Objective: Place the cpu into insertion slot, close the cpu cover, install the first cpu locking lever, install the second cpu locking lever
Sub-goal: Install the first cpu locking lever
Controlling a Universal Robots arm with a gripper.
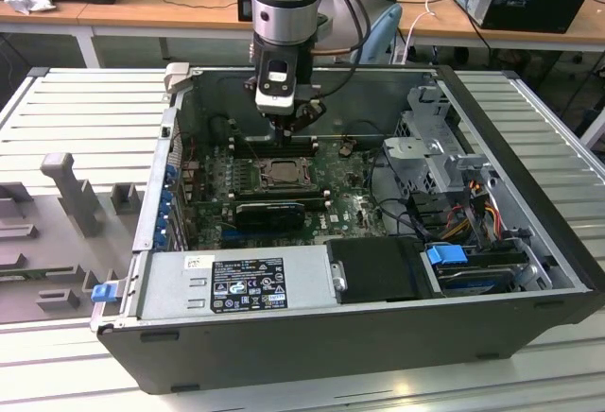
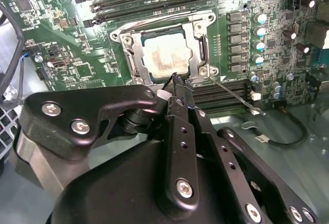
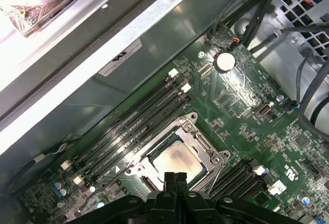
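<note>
Found the gripper hanging inside the open computer case, in the upper middle of the exterior view, fingers pressed together with nothing visibly between them in both wrist views. Noted the cpu lying in the insertion slot, just left of centre in the exterior view, its pale top showing through the window of the cpu cover, apparently down flat over it. Placed the closed tips just above one edge of the socket in the second wrist view, close to a thin locking lever sticking out free across the memory slots, not hooked down. Judged the main hazard a slip off that narrow wire rod, with the tips then scraping the motherboard or knocking the capacitors beside the socket. Judged also a cover sitting slightly proud likely to keep the lever off its hook, and a press too near the chip likely to load it unevenly.
</note>
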